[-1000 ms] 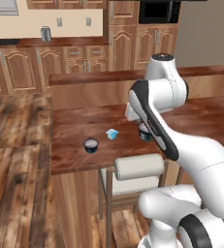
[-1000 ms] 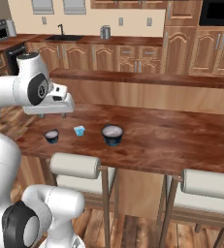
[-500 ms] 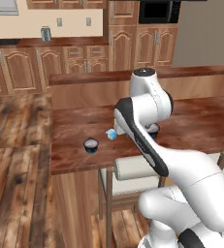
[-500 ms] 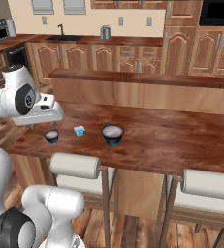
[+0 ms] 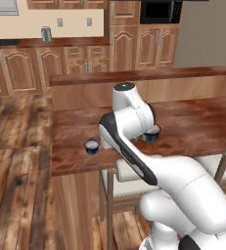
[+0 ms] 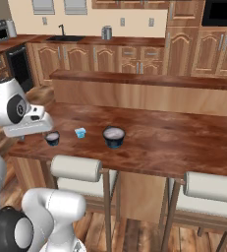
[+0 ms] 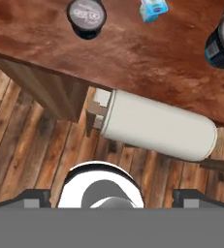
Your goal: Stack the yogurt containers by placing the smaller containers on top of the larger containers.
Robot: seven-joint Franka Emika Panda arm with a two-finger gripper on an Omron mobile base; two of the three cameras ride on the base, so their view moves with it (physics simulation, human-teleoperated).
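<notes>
Three yogurt containers stand in a row on the wooden counter [image 6: 154,142]. The wide dark-blue tub [image 6: 114,136] [image 7: 223,43] [image 5: 152,135] is on the right. The tiny pale-blue cup [image 6: 80,132] [image 7: 153,8] is in the middle. The narrower dark-blue cup [image 6: 52,138] [image 7: 87,17] [image 5: 91,146] is on the left. My gripper [image 7: 111,196] hangs open over the counter's near edge, in front of the narrower cup and apart from all three cups. Its fingertips [image 7: 36,195] stand wide with nothing between them. In the left base view my arm covers the tiny cup and part of the tub.
A white cushioned stool [image 7: 157,127] [image 6: 75,168] stands under the counter's near edge, right below the hand. Another stool [image 6: 211,187] is further right. A raised wooden ledge [image 6: 149,81] runs behind the counter. Wood floor lies to the left.
The arm has swung left and down toward the counter's near edge, close to the narrower dark-blue cup. The jaws stay wide. The cups have not moved.
</notes>
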